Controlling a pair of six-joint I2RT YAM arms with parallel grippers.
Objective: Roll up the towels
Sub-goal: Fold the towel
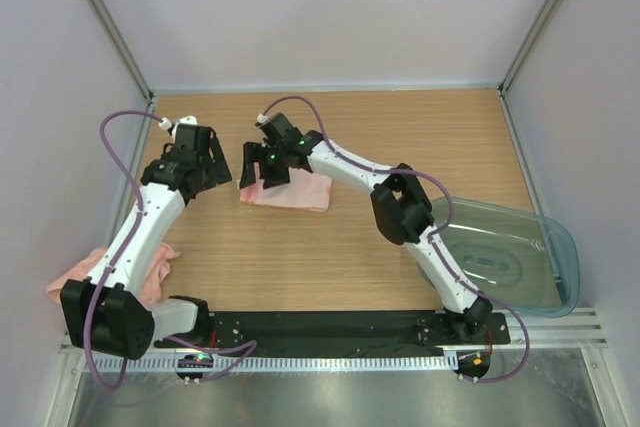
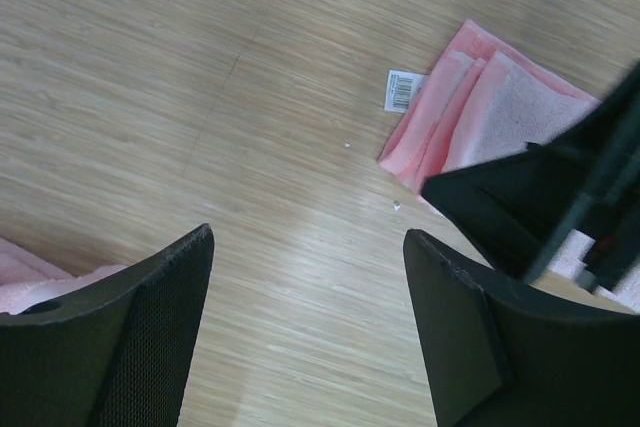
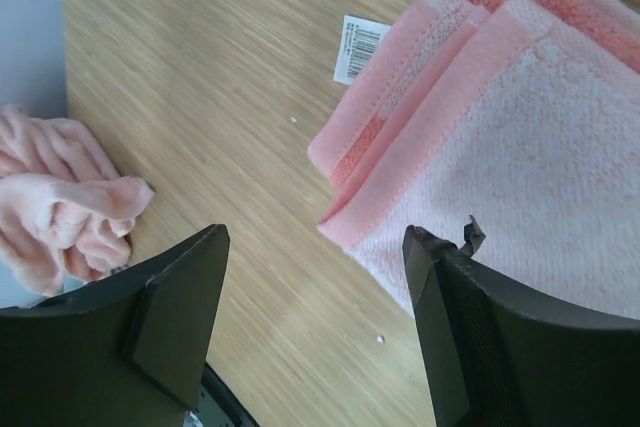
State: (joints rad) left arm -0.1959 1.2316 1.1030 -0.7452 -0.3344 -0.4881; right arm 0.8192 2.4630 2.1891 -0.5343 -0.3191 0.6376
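Folded towel (image 1: 300, 194) mid-table under right fingers (image 1: 274, 171); crumpled towel (image 1: 85, 272) beside left arm (image 1: 148, 229).

You have one printed item here: a small white label (image 2: 403, 89) at the edge of the folded towel (image 2: 480, 117), upper right of centre in the left wrist view. It carries a barcode and fine lines of print, too small to read. The right wrist view shows it top centre, equally illegible.

In the top view the white left arm (image 1: 140, 232) crosses over the middle of the crumpled salmon-pink terry towel (image 1: 75, 275). The right gripper (image 1: 262, 177) hides the 10 o'clock corner of the folded salmon-pink terry towel (image 1: 300, 193). The print on its small white label (image 3: 358, 47) is too small to read. In the right wrist view that towel runs off the picture at 3 o'clock.
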